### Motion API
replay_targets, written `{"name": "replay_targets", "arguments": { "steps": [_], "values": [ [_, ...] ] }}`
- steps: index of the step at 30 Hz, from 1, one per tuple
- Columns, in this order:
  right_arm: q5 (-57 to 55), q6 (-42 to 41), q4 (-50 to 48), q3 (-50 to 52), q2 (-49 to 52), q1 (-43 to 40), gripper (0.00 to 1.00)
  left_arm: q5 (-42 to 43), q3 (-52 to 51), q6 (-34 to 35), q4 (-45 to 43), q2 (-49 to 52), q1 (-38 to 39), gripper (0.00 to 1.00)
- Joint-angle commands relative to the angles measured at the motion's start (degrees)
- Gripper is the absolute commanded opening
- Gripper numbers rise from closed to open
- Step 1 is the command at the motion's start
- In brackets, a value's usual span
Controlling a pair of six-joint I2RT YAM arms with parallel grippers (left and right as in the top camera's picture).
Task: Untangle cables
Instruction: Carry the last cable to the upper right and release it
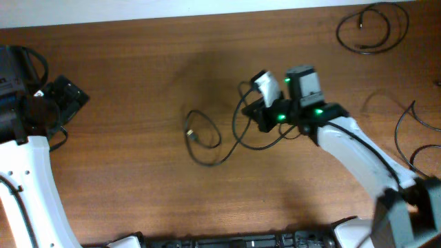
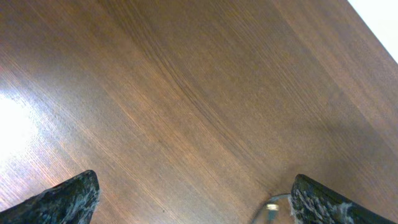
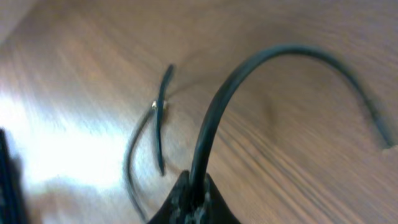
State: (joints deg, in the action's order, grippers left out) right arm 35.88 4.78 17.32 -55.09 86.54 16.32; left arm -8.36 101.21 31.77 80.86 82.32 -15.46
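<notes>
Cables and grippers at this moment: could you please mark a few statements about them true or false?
1. The right gripper is shut on a cable. True.
2. The left gripper also holds a cable. False: it is open over bare table, with no cable in it.
3. A coil lies in the far right corner. True.
4. The coil is tangled with the held cable. False: it lies well apart from it.
5. The right gripper works at the table's left edge. False: it is near the middle.
</notes>
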Motion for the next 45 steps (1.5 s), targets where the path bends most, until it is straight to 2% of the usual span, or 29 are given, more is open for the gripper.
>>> {"name": "replay_targets", "arguments": {
  "steps": [1, 2, 3, 4, 6, 9, 10, 12, 16, 18, 24, 25, 26, 27, 30, 32, 34, 37, 39, 41, 42, 45],
  "values": [
    [2.4, 2.9, -6.0, -0.3, 6.9, 6.3, 0.12, 0.2, 0.5, 0.5, 0.0, 0.0, -0.2, 0.99],
    [0.8, 2.9, -6.2, -0.3, 7.6, 8.4, 0.15, 0.2, 0.5, 0.5, 0.0, 0.0, -0.2, 0.99],
    [-2.8, 1.5, -5.9, -0.3, 7.6, 10.0, 0.55, 0.2, 0.5, 0.5, 0.0, 0.0, -0.2, 0.99],
    [-7.3, -0.7, -5.5, -0.3, 7.6, 11.6, 1.0, 0.2, 0.5, 0.5, 0.0, 0.0, -0.2, 0.99],
    [-16.9, -8.2, -5.1, -0.3, 7.6, 15.5, 0.98, 0.2, 0.5, 0.5, 0.0, 0.0, -0.2, 0.99],
    [-29.8, -23.9, -5.2, -0.3, 8.1, 25.4, 0.98, 0.2, 0.5, 0.5, 0.0, 0.0, -0.2, 0.99],
    [-35.9, -27.6, -5.6, -0.3, 9.5, 29.3, 0.98, 0.2, 0.5, 0.5, 0.0, 0.0, -0.2, 0.99],
    [-40.5, -32.7, -8.0, -0.3, 13.6, 33.5, 0.98, 0.2, 0.5, 0.5, 0.0, 0.0, -0.2, 0.99],
    [-44.6, -37.1, -10.3, -2.6, 20.2, 37.9, 0.98, 0.2, 0.5, 0.5, 0.0, 0.0, -0.2, 0.99],
    [-45.9, -42.9, -9.6, -2.6, 22.6, 38.2, 0.99, 0.2, 0.5, 0.5, 0.0, 0.0, -0.2, 0.99],
    [-48.2, -40.1, -9.7, -5.1, 26.5, 41.4, 0.99, 0.2, 0.5, 0.5, 0.0, 0.0, -0.2, 0.99],
    [-48.0, -37.3, -7.8, -7.0, 27.4, 41.1, 0.63, 0.2, 0.5, 0.5, 0.0, 0.0, -0.2, 0.99],
    [-51.5, -36.2, -5.6, -8.0, 27.7, 41.0, 0.17, 0.2, 0.5, 0.5, 0.0, 0.0, -0.2, 0.99],
    [-55.6, -36.7, -4.3, -8.2, 27.8, 40.8, 0.05, 0.2, 0.5, 0.5, 0.0, 0.0, -0.2, 0.99],
    [-52.5, -38.9, -0.7, -8.2, 27.5, 34.4, 0.04, 0.2, 0.5, 0.5, 0.0, 0.0, -0.2, 0.99],
    [-49.8, -34.7, 1.9, -8.7, 25.0, 28.8, 0.04, 0.2, 0.5, 0.5, 0.0, 0.0, -0.2, 0.99],
    [-49.9, -23.9, 9.4, -11.1, 20.8, 22.6, 0.04, 0.2, 0.5, 0.5, 0.0, 0.0, -0.2, 0.99],
    [-50.0, -1.8, 17.9, -15.5, 14.2, 9.9, 0.04, 0.2, 0.5, 0.5, 0.0, 0.0, -0.2, 0.99],
    [-50.0, 11.4, 17.7, -15.7, 13.1, -0.1, 0.04, 0.2, 0.5, 0.5, 0.0, 0.0, -0.2, 0.99],
    [-49.8, 14.6, 14.7, -15.7, 14.9, -9.3, 0.04, 0.2, 0.5, 0.5, 0.0, 0.0, -0.2, 0.99],
    [-47.5, 19.3, 11.6, -15.7, 16.0, -15.4, 0.04, 0.2, 0.5, 0.5, 0.0, 0.0, -0.2, 0.99],
    [-35.8, 34.3, 8.0, -15.7, 18.4, -25.8, 0.04, 0.2, 0.5, 0.5, 0.0, 0.0, -0.2, 0.99]
  ]
}}
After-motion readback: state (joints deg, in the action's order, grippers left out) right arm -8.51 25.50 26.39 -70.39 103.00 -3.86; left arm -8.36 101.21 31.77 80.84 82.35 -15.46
